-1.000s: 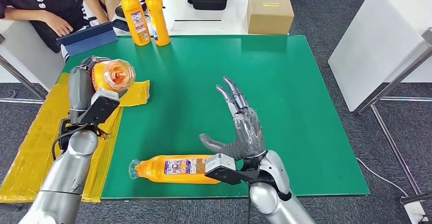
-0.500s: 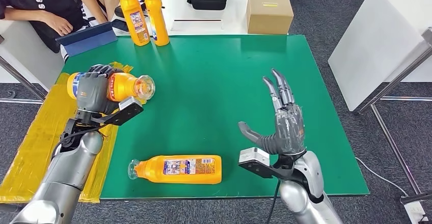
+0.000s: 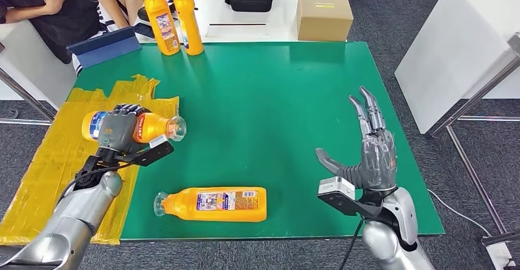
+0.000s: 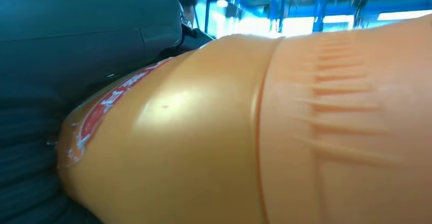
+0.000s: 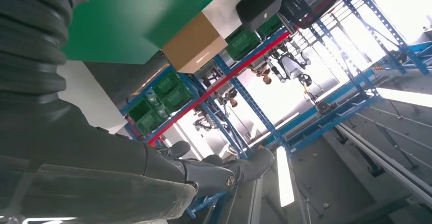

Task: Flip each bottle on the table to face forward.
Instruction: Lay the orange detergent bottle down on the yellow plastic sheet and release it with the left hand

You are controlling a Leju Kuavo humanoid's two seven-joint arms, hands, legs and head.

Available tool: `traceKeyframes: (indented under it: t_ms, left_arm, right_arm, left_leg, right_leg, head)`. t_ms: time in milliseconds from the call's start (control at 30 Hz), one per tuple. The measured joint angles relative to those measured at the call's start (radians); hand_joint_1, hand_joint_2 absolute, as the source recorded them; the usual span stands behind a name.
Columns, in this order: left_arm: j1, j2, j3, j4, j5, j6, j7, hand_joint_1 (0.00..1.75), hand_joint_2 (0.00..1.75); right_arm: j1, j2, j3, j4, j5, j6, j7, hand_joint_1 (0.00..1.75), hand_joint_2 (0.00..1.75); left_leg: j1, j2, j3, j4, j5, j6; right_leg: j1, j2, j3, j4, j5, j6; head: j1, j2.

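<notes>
Green mat [image 3: 270, 98] carries your work. Your left hand [image 3: 119, 130] grips a bottle [image 3: 153, 126] on its side, cap toward your right hand [image 3: 368, 153], which hangs spread wide, holding nothing. A second bottle [image 3: 214, 204] lies between the hands, nearer you. I judge the held bottle could slip and roll if your grip loosens while turning. Label print is too small to read.
</notes>
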Motion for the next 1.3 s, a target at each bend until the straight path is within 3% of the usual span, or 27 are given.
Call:
traceKeyframes:
  t_ms: [333,367,467,500,1300]
  left_arm:
    - [-0.003,0.015,0.0,0.177,-0.006,0.015,0.005,1.75,1.75]
    - [-0.004,0.015,0.0,0.185,-0.008,0.017,0.006,1.4,1.75]
    - [-0.008,0.015,0.0,0.205,-0.011,0.022,0.012,0.1,1.75]
    - [-0.009,0.015,0.0,0.209,-0.013,0.023,0.015,0.0,1.75]
    - [-0.009,0.015,0.0,0.215,-0.019,0.027,0.019,0.0,1.75]
  right_arm:
    - [-0.006,-0.009,-0.001,0.008,-0.013,0.002,-0.004,0.0,1.75]
    - [-0.006,-0.009,0.0,0.01,-0.013,0.002,-0.004,0.0,1.75]
    - [-0.006,-0.009,0.001,0.016,-0.015,0.002,-0.008,0.0,1.75]
    - [-0.006,-0.008,0.001,0.018,-0.015,0.002,-0.009,0.0,1.75]
    - [-0.008,-0.008,0.002,0.021,-0.016,0.002,-0.01,0.0,1.75]
  left_leg:
    - [0.0,0.0,0.0,0.0,0.0,0.0]
    - [0.0,0.0,0.0,0.0,0.0,0.0]
    - [0.0,-0.001,0.0,0.0,0.0,0.0]
    - [0.0,-0.001,0.0,0.0,0.0,0.0]
    - [0.0,-0.001,0.0,0.0,0.0,0.0]
  right_leg:
    - [0.0,0.0,0.0,0.0,0.0,0.0]
    - [0.0,0.0,0.0,0.0,0.0,0.0]
    - [0.0,0.0,0.001,0.0,0.0,0.0]
    - [0.0,0.0,0.001,0.0,0.0,0.0]
    - [0.0,0.0,0.001,0.0,0.0,0.0]
  head:
    - [0.0,0.0]
    - [0.0,0.0]
    - [0.0,0.0]
    - [0.0,0.0]
    - [0.0,0.0]
